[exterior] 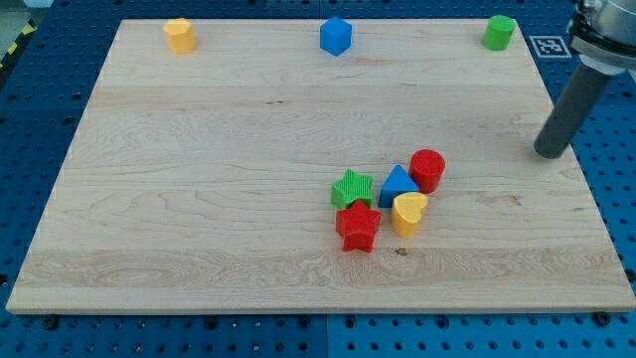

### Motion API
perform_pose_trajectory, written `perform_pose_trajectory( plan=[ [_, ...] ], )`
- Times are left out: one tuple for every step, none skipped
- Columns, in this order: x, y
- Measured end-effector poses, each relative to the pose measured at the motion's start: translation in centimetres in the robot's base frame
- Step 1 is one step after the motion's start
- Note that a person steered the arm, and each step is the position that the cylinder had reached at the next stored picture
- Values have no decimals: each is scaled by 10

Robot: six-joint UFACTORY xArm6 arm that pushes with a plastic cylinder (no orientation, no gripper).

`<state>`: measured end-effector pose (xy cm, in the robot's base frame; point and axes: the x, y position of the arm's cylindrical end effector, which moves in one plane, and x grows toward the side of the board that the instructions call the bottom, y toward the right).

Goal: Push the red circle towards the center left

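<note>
The red circle [427, 169] stands right of the board's middle, at the top right of a cluster. It touches the blue triangle [398, 185] on its left. Below them lie a yellow heart [408, 213] and a red star [358, 227], and a green star [352, 188] lies left of the triangle. My tip [548, 153] rests on the board near the view's right edge, well to the right of the red circle and slightly above it, apart from all blocks.
A yellow block [179, 35] sits at the top left of the wooden board [199, 199], a blue block [336, 36] at the top middle, and a green block [499, 32] at the top right.
</note>
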<state>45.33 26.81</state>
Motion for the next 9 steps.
perform_pose_trajectory(
  plan=[
    [41,-12],
    [52,-64],
    [44,-120],
    [13,-164],
    [-11,-202],
    [-14,-250],
    [-20,-299],
    [-59,-318],
    [-96,-319]
  ],
)
